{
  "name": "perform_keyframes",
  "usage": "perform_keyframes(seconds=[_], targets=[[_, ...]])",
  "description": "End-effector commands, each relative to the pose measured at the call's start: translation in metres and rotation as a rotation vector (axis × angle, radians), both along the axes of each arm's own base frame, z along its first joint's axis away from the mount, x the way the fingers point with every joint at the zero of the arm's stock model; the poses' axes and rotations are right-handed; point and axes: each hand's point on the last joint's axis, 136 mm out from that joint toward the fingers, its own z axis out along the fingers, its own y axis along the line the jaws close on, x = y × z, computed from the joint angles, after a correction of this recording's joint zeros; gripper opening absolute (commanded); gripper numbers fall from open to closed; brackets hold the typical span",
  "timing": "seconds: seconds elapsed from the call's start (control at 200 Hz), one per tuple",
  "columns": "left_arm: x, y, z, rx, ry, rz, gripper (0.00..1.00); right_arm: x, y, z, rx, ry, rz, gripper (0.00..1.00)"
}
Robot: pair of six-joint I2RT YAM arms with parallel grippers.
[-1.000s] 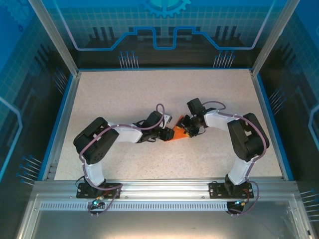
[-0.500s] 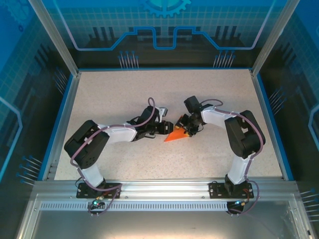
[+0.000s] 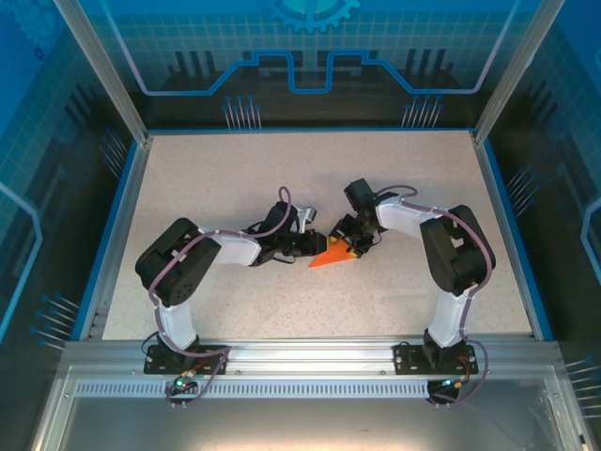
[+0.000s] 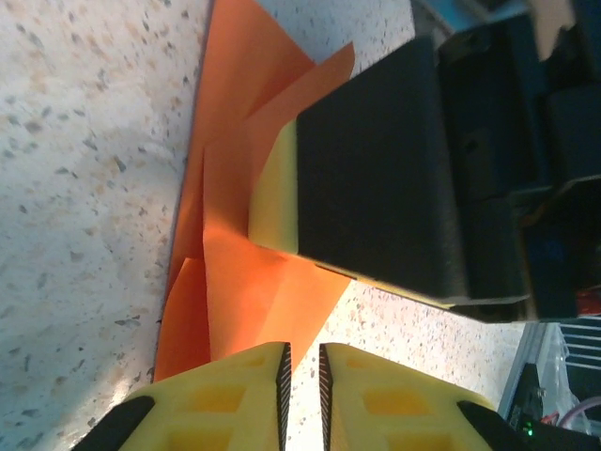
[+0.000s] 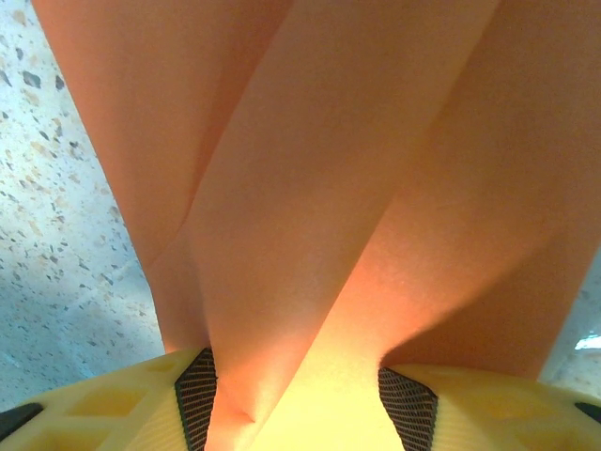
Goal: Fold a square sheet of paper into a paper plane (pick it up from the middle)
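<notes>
At the bottom edge of the right wrist view the right gripper (image 5: 300,418) has its jaws partway apart. The paper plane (image 5: 310,188) rises out of the gap as orange folds lying against both pads (image 5: 199,390) — whether they truly pinch it I cannot tell. In the left wrist view the left gripper (image 4: 302,374) sits at the bottom, jaws almost together with a thin slit between, and the paper's lower corner meets one fingertip (image 4: 254,376). Above it the other arm's black finger (image 4: 376,169) lies on the orange. From overhead the plane is a pointed wedge at mid-frame, tip toward the lower left, between both grippers — bare speckled table (image 3: 235,178) all round, out to the blue rim (image 3: 120,235).
</notes>
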Motion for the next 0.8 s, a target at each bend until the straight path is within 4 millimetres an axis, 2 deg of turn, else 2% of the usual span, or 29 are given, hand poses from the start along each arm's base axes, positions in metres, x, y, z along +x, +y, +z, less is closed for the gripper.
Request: perform_keyframes(seconds=[0.0,0.215,0.37,0.795], targets=[[-0.001,-0.011,0.002,-0.046,0.02,-0.038,0.19,-0.068,-0.071,-0.074,-0.346,0.257,-0.008,0.58],[-0.002,-0.008,-0.019,0.033,0.056,-0.035,0.18,-0.068,-0.071,-0.074,-0.345,0.257,-0.011,0.59],[0.0,0.001,-0.028,0.098,0.058,-0.007,0.17,-0.068,-0.071,-0.075,-0.345,0.258,-0.009,0.59],[-0.002,0.005,-0.033,0.135,0.071,0.003,0.16,-0.068,-0.071,-0.075,-0.344,0.254,-0.001,0.59]])
